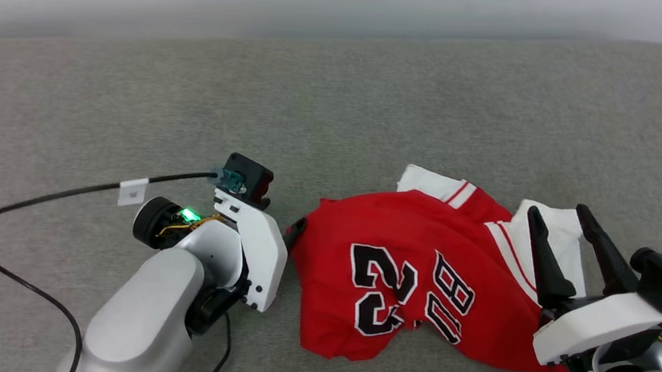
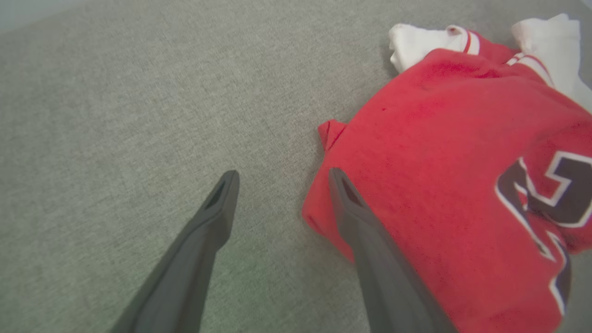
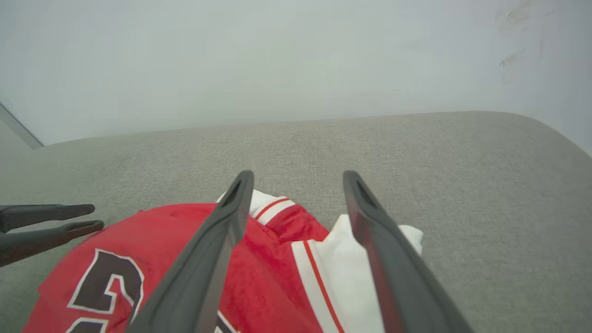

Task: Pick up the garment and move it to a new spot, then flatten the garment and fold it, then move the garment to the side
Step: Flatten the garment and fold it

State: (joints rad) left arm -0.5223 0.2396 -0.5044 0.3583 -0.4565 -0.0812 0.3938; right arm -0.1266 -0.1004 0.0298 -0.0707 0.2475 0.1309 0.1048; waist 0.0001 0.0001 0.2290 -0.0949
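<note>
Looking down from the head, found the red BULLS 23 jersey [image 1: 419, 279] crumpled, print side up, on the grey fabric surface [image 1: 339, 102] at about four o'clock. Noted white sleeves bunched along its one o'clock edge. Saw the left fingers [image 2: 219, 208] spread wide at the jersey's nine o'clock hem, gripping nothing. Saw the right fingers [image 1: 545, 255] equally wide above the sleeves at three o'clock, likewise empty. Could not tell contact with the cloth.

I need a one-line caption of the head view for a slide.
Crumpled red jersey on grey upholstery; open left gripper beside it, open right gripper over its white sleeve.
</note>
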